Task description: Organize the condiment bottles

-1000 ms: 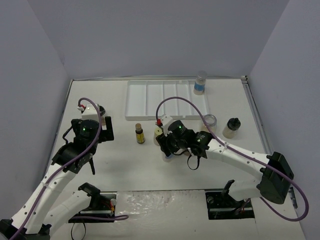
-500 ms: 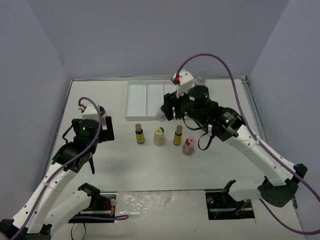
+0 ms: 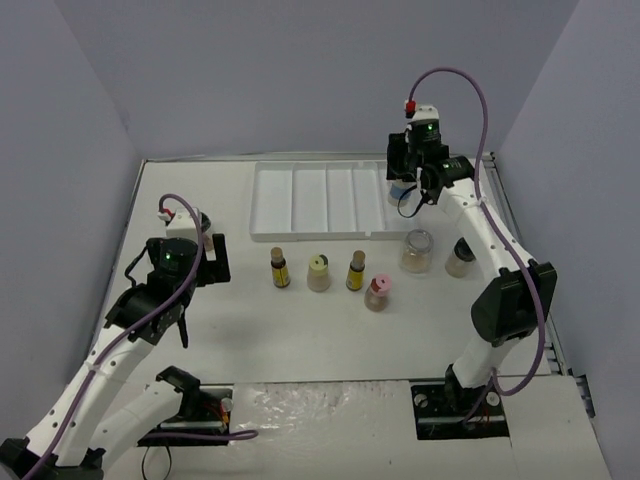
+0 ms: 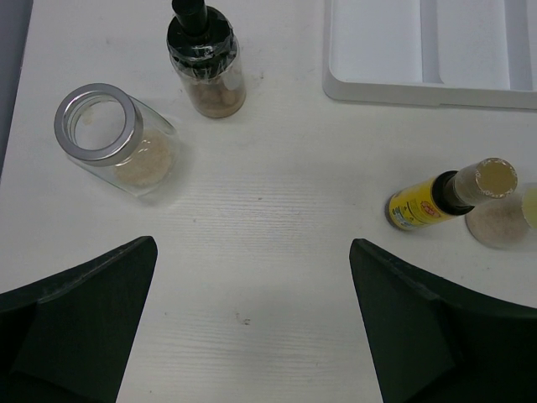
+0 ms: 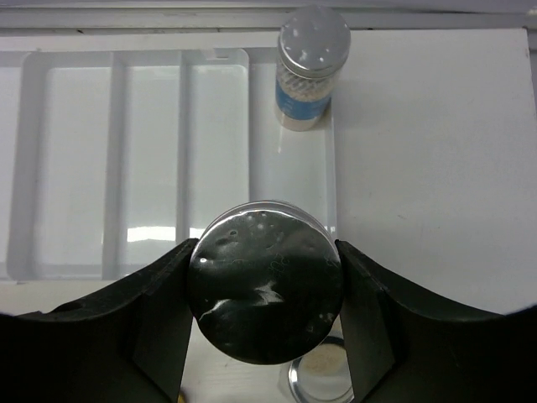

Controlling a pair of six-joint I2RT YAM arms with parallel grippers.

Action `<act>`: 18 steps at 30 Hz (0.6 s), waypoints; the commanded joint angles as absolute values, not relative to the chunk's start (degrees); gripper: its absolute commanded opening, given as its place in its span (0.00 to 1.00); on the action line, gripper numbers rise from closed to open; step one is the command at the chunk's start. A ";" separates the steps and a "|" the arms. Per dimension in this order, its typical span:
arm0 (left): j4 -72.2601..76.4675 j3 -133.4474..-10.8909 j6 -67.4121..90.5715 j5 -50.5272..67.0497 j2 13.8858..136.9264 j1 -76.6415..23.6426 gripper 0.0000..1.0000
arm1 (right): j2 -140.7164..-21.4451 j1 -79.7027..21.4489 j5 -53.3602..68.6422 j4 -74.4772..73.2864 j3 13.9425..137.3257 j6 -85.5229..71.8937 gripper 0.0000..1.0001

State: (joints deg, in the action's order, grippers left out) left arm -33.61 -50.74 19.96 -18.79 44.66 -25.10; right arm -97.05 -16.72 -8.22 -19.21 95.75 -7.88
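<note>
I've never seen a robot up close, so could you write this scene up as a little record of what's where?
Right gripper: shut on a silver-capped bottle, above the tray's right end
Left gripper: open, holding nothing
In tray: blue-labelled bottle at far end of rightmost compartment
Middle row: amber bottle, yellow-capped bottle, second amber bottle, pink-capped bottle
Right of row: powder jar, black-capped bottle
Near left gripper: clear jar, black-capped jar
</note>
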 commanded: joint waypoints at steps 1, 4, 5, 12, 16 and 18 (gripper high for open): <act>-30.72 -51.42 19.86 -17.14 43.77 -24.41 0.97 | -100.87 -12.09 -5.65 -6.73 96.81 -9.69 0.00; -30.94 -51.39 19.86 -16.99 43.63 -24.26 0.97 | -104.68 -11.06 -5.39 -4.61 97.49 -9.15 0.00; -30.94 -51.34 19.86 -17.04 43.53 -24.26 0.97 | -105.63 -10.87 -5.30 -3.76 97.68 -9.01 0.00; -31.02 -51.58 19.86 -16.51 43.68 -23.36 0.97 | -111.07 -10.82 -6.41 1.90 97.10 -9.40 0.00; -30.72 -51.33 19.86 -15.68 43.77 -22.55 0.97 | -113.06 -10.90 -6.73 5.50 95.08 -9.04 0.00; -30.51 -51.29 19.86 -15.20 43.85 -22.26 0.97 | -113.40 -10.86 -7.33 6.76 94.08 -8.66 0.00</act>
State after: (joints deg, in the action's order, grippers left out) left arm -33.58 -50.74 19.97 -16.27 43.66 -23.05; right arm -114.68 -10.63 -5.96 -3.50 94.73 -8.94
